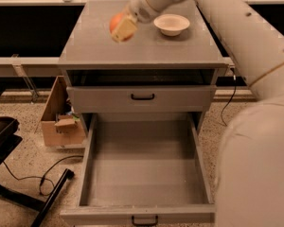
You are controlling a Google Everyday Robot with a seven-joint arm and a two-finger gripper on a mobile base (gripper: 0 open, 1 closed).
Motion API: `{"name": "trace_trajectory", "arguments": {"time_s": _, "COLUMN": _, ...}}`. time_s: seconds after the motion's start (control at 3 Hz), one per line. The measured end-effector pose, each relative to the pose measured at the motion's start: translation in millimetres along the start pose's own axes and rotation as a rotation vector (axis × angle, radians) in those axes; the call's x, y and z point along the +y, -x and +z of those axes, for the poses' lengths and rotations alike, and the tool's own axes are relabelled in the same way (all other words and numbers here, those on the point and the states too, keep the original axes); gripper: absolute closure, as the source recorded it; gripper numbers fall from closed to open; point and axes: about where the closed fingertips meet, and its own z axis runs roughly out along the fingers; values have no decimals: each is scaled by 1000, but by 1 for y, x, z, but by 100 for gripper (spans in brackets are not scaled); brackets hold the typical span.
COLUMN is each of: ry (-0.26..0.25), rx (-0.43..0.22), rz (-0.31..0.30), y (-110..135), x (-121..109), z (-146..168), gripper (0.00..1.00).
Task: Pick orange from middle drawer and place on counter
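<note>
My gripper [121, 28] is shut on the orange [115, 22] and holds it well above the grey counter [99, 51], left of centre. The orange shows as a round orange patch behind the cream fingers [125, 29]. The middle drawer [144, 167] is pulled fully out below, with its tray empty and a small black handle at its front. My white arm reaches in from the right and fills the right side of the view.
A cream-white bowl [171, 24] sits on the counter to the right of the gripper. Another grey drawer front [142, 98] with a black handle is closed above the open one. A cardboard box [59, 119] and black cables lie on the floor at the left.
</note>
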Motion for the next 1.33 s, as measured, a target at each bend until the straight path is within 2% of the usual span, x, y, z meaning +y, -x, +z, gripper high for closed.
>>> {"name": "trace_trajectory", "arguments": {"time_s": 0.33, "ry": -92, "rx": -155, "rz": 44, "y": 58, "x": -54, "z": 4, "gripper": 100}}
{"name": "trace_trajectory", "arguments": {"time_s": 0.67, "ry": -120, "rx": -232, "rz": 93, "y": 71, "x": -81, "z": 21, "gripper": 100}}
{"name": "trace_trajectory", "arguments": {"time_s": 1.33, "ry": -76, "rx": -308, "rz": 235, "y": 41, "x": -96, "z": 103, "gripper": 100}}
